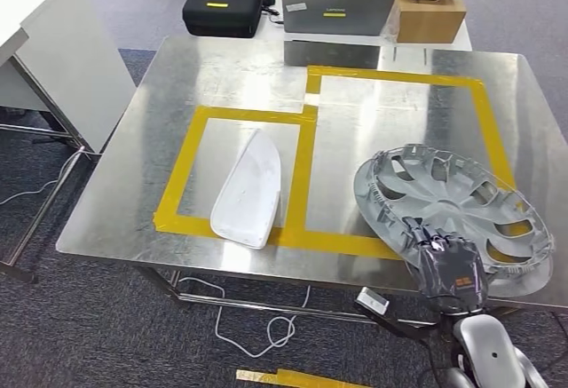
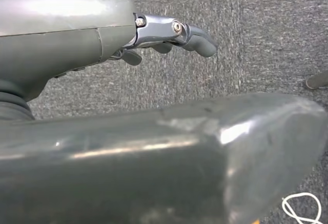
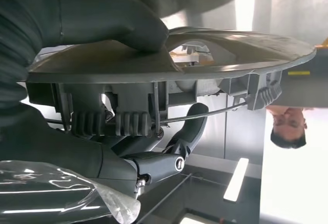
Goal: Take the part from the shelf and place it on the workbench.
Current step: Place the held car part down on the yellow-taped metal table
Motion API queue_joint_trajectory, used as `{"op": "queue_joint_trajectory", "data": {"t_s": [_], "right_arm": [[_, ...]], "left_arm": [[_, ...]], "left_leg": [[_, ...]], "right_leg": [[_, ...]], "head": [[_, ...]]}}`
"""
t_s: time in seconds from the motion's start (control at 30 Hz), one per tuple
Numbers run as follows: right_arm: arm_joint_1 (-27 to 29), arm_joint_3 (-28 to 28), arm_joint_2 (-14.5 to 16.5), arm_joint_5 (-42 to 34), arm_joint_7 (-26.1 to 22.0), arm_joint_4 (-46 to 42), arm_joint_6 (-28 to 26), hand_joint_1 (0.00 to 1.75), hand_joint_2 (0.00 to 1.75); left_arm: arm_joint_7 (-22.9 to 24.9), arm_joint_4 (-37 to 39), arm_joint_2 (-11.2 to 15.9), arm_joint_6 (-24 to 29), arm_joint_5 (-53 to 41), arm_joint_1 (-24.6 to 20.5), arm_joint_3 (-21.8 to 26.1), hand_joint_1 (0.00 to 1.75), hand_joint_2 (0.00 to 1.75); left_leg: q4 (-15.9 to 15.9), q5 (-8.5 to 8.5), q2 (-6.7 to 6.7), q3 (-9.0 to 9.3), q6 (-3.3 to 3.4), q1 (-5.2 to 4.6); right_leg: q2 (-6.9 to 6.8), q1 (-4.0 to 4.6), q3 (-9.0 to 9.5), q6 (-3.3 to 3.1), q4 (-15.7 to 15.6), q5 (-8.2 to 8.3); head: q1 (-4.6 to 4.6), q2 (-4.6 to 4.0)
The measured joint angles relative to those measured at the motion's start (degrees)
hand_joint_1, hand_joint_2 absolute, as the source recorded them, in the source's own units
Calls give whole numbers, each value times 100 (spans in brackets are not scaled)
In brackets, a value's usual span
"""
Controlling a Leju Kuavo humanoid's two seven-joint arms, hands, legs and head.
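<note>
Steel workbench [image 1: 201, 77] on grey carpet [image 1: 100, 335]; right robot hand [image 1: 450, 264] seemingly grips hubcap [image 1: 455, 197].

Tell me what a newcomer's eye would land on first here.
First, the big silver hubcap at the near right of the metal workbench, gripped at its near rim by the right hand. Next, the yellow tape marking two rectangles on the bench, with a white curved part lying in the left one, its near end over the tape.

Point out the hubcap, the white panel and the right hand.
hubcap [image 1: 447, 194]: head view, on a spoke near its centre.
white panel [image 1: 249, 191]: head view, mid-surface.
right hand [image 1: 450, 264]: head view, back of the hand gripping the hubcap rim.
</note>
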Motion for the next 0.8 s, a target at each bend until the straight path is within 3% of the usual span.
{"op": "queue_joint_trajectory", "data": {"t_s": [0.47, 0.8], "right_arm": [[-174, 66, -67, 456, -22, 537, -29, 175, 175], [-222, 136, -86, 487, -25, 662, -50, 175, 175]], "left_arm": [[371, -321, -232, -496, -847, 475, 970, 0, 0], [379, -383, -310, -538, -882, 561, 1187, 0, 0]], "left_leg": [[0, -7, 0, 1, 3, 0], [0, -10, 0, 4, 4, 0]], "right_leg": [[-1, -1, 2, 1, 0, -4], [-1, 0, 5, 0, 0, -6]], "head": [[1, 0], [1, 0]]}}
